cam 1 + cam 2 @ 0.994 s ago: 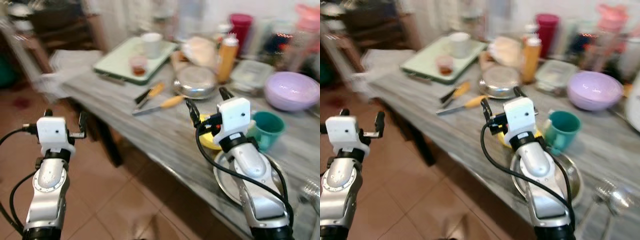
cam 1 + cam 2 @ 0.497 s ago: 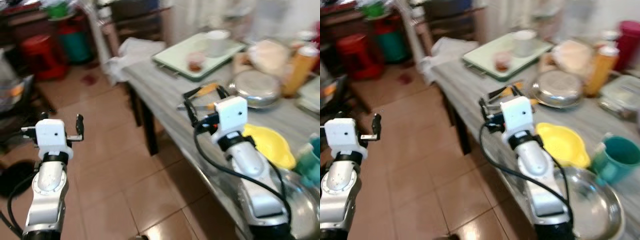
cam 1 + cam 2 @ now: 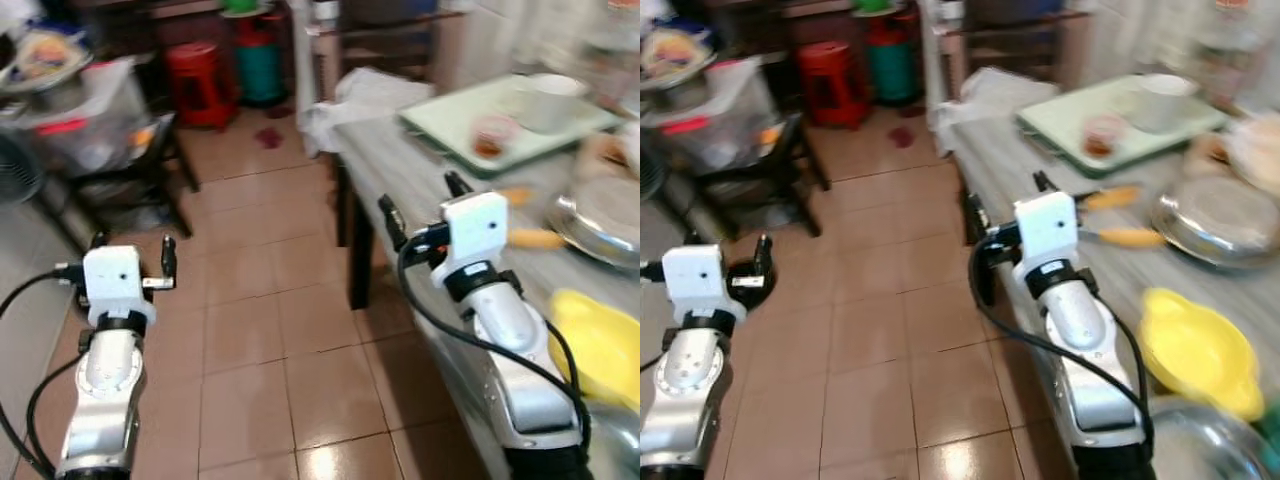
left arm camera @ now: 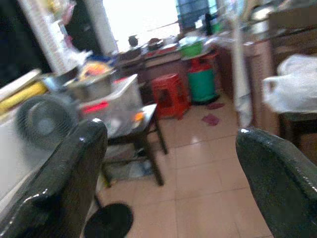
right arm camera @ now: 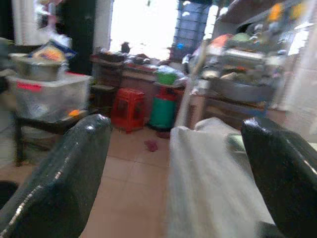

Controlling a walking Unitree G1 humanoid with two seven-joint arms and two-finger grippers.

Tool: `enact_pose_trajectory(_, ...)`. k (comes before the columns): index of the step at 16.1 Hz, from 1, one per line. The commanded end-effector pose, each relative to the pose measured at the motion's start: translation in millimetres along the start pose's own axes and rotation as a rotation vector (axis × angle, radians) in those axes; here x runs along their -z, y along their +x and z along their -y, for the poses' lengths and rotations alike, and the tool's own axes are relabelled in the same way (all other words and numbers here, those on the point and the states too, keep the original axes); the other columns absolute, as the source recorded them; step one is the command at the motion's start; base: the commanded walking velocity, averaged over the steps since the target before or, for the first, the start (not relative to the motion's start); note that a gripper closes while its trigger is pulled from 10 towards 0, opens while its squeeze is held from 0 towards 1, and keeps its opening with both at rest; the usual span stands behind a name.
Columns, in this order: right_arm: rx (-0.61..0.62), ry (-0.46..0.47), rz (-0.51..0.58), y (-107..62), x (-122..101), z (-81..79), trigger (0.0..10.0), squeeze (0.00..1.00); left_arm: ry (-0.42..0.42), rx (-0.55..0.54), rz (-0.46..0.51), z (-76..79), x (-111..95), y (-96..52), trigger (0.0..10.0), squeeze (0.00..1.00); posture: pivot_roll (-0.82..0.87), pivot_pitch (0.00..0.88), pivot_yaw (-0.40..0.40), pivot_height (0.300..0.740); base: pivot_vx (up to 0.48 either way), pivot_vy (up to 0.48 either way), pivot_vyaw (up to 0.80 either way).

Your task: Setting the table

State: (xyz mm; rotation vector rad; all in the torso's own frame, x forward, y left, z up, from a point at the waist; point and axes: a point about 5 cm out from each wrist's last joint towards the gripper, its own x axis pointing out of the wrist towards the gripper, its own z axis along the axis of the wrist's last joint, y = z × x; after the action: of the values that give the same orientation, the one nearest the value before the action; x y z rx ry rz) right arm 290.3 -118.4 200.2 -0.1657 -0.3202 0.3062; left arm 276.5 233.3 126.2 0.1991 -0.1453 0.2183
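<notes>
Both grippers, left (image 3: 130,260) and right (image 3: 415,205), spread empty fingers beside the bench (image 3: 400,170); its yellow bowl (image 3: 600,340) looks light, best pinched at the rim.

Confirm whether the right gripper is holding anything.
No. The right gripper is open with nothing between its black fingers, just the grey table edge and tiled floor beyond.

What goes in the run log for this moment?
left gripper: open, over floor | right gripper: open, at table edge | holding: nothing | yellow bowl: on table
</notes>
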Motion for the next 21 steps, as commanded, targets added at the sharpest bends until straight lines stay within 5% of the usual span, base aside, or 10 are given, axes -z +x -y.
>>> enact_pose_trajectory(1,-0.019,0.014,0.012,0.8,-2.1,-4.6,10.0,0.00,0.003,-0.013,-0.012,0.0,0.2,0.9,10.0,0.00,-0.04,0.065,0.054,0.740,0.000,0.000,0.00)
enact_pose_trajectory(12,0.012,0.070,-0.026,1.4,3.9,-1.8,10.0,0.00,-0.010,-0.027,-0.057,4.2,5.0,2.6,10.0,0.00,-0.04,0.065,0.058,0.740,0.000,0.272,0.00)
enact_pose_trajectory(16,0.074,0.098,-0.135,-4.8,27.7,3.0,10.0,0.00,-0.009,-0.011,-0.067,8.2,7.3,2.9,10.0,0.00,-0.04,0.064,0.056,0.740,0.000,0.448,0.00)
enact_pose_trajectory(21,0.182,0.014,-0.233,-16.9,58.1,24.6,10.0,0.00,-0.014,0.000,-0.099,12.8,14.2,-1.9,10.0,0.00,-0.02,0.059,0.043,0.740,0.000,0.480,0.00)
